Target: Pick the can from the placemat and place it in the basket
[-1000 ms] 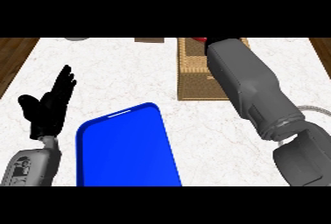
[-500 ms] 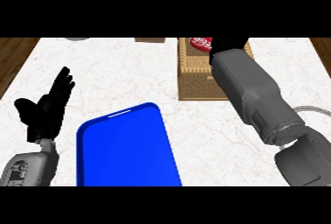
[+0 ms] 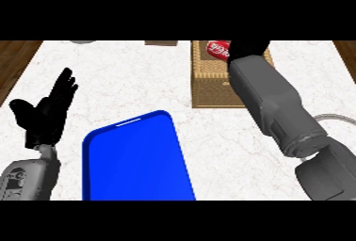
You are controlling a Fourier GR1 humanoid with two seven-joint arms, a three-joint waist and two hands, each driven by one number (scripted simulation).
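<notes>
White marble counter point(image 3: 139, 80) lies bare left of the basket point(image 3: 208, 84). Red can point(image 3: 219, 48) sits at the basket's far edge beside the right hand point(image 3: 249, 47), fingers hidden. Left hand point(image 3: 47, 110) rests spread.

Two blocky matte grey forearms end in black hands, left point(image 3: 47, 115) and right point(image 3: 246, 47); a thin grey cable point(image 3: 332, 117) loops beside the right forearm.

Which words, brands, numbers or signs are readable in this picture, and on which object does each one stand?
Red can in the basket, beside the right robot hand: white "Coca-Cola" script.
Left forearm casing: faint dark marks, unreadable.
Blue placemat: no text.
Nothing else can be quoted.
</notes>
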